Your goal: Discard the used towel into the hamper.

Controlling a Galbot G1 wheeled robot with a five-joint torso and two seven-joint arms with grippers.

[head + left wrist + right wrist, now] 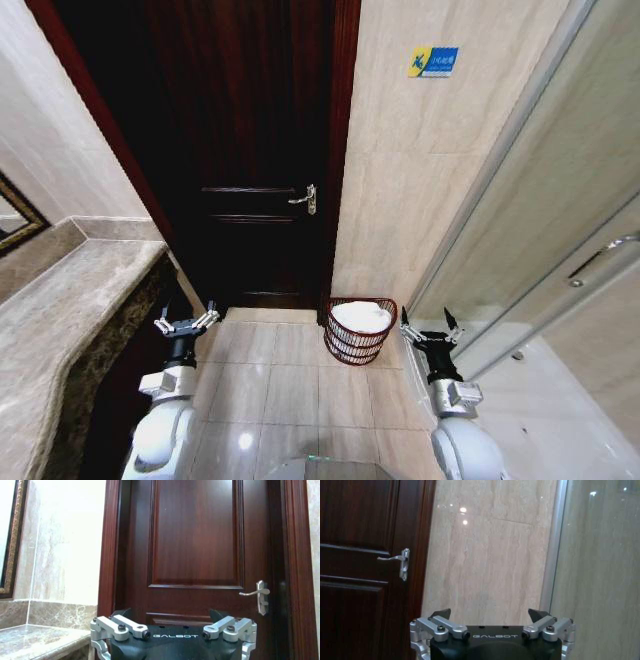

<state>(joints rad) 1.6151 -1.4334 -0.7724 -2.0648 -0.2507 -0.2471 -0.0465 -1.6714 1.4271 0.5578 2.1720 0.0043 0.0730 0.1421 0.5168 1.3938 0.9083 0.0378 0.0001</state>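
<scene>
Towel [361, 317] in hamper [358, 346], on the floor by the door [250, 150] frame. My left gripper [186, 325] and right gripper [431, 330] both spread, empty. Counter [60, 320] on my left.

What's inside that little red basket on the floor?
A white towel lies bunched inside the hamper, filling it almost to the rim. Whatever is under the towel is covered, so that cannot be seen.

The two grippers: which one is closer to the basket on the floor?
The right gripper, open, just beside the hamper holding a white towel. The left gripper, also open, hangs by the marble counter.
</scene>
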